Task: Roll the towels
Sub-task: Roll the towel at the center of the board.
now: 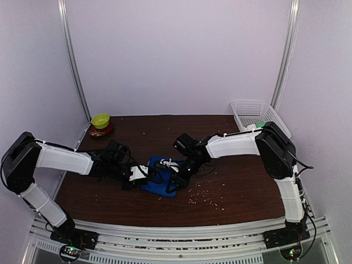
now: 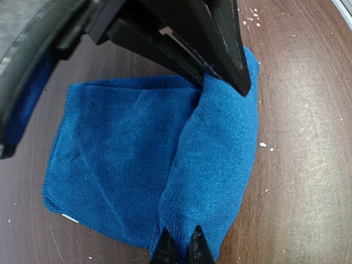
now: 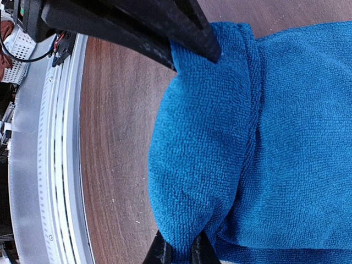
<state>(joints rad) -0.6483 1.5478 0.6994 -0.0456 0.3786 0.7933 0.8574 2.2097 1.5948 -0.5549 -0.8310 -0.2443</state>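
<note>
Left gripper (image 2: 179, 250) clamped on one end of the raised fold of the blue towel (image 2: 121, 154), mid table (image 1: 236, 187), right gripper (image 3: 176, 250) pinching the fold's other end; roll looks barely begun, so next the right gripper probably lets go of the fold while the left holds on.

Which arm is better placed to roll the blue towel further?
Neither clearly: the left gripper and right gripper each pinch the blue towel at one end of its rolled edge.
</note>
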